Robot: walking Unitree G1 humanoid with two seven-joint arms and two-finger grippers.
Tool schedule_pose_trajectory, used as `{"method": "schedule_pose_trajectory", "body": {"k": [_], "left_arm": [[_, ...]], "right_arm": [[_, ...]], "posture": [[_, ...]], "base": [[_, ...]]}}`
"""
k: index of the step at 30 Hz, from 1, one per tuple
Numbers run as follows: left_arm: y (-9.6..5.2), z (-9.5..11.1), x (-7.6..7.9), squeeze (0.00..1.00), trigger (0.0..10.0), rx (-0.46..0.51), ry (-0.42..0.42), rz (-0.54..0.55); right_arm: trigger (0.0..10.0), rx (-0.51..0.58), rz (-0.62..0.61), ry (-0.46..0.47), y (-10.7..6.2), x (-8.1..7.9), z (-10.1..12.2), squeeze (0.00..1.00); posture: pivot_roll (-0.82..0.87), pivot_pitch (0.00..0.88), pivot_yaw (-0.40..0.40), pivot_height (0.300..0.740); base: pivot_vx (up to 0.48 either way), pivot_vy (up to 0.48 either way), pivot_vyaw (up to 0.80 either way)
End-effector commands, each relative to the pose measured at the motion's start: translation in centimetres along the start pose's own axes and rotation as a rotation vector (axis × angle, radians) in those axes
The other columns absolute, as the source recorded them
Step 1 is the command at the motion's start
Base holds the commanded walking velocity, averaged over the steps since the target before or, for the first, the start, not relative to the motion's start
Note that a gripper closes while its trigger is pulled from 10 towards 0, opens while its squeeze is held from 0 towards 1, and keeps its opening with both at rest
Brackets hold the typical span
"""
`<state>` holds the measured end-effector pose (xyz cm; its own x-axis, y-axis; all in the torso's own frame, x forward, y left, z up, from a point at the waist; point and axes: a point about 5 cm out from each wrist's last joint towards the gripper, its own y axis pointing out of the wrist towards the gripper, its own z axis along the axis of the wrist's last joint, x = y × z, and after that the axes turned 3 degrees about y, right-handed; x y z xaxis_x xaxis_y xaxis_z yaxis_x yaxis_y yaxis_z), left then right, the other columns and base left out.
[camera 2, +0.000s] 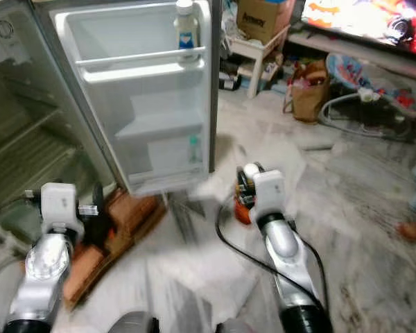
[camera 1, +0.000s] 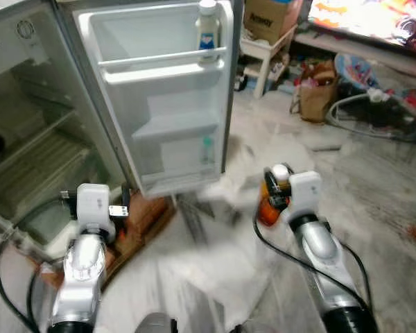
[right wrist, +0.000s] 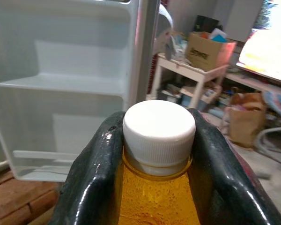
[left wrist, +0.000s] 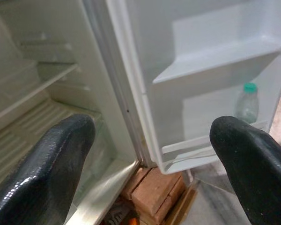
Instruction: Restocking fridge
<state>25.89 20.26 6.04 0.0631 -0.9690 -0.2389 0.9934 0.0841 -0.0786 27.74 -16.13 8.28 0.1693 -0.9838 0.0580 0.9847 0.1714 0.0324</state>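
Cardboard box (right wrist: 205,50) reads "Amway" (orange bottle (right wrist: 158,197) clamped in right tool (right wrist: 161,154)).

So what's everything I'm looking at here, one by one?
fridge: one, white, open, at the robot's left front
fridge door: one, white, swung open, with shelves inside
white bottle: one, blue label, on the door's top shelf
small bottle: one, clear with a green cap, on the door's bottom shelf
bricks: reddish, under the fridge's front corner
orange bottle: one, white cap, held in the right gripper
cardboard box: one, brown, on a white stool
white stool: one, right of the door
paper bag: one, brown, on the floor
left gripper: black fingers apart, facing the fridge
right gripper: black fingers closed around the orange bottle
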Motion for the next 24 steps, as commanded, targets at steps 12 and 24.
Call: {"method": "schedule_pose_trajectory", "body": {"k": [12, 24], "left_arm": [[0.35, 0.39, -1.13, 0.00, 10.0, 0.018, 0.034, 0.028], [-0.01, 0.68, -0.14, 0.00, 10.0, 0.044, 0.007, -0.056]], "right_arm": [[10.0, 0.077, 0.052, -0.009, 1.14, -1.13, 1.47, 0.00], [10.0, 0.069, 0.020, -0.029, 1.05, -0.77, 1.22, 0.00]], "posture": [[0.06, 0.075, -0.019, 0.740], [0.06, 0.082, -0.032, 0.740]], "base": [[0.000, 0.266, 0.25], [0.219, 0.000, 0.00]]}}
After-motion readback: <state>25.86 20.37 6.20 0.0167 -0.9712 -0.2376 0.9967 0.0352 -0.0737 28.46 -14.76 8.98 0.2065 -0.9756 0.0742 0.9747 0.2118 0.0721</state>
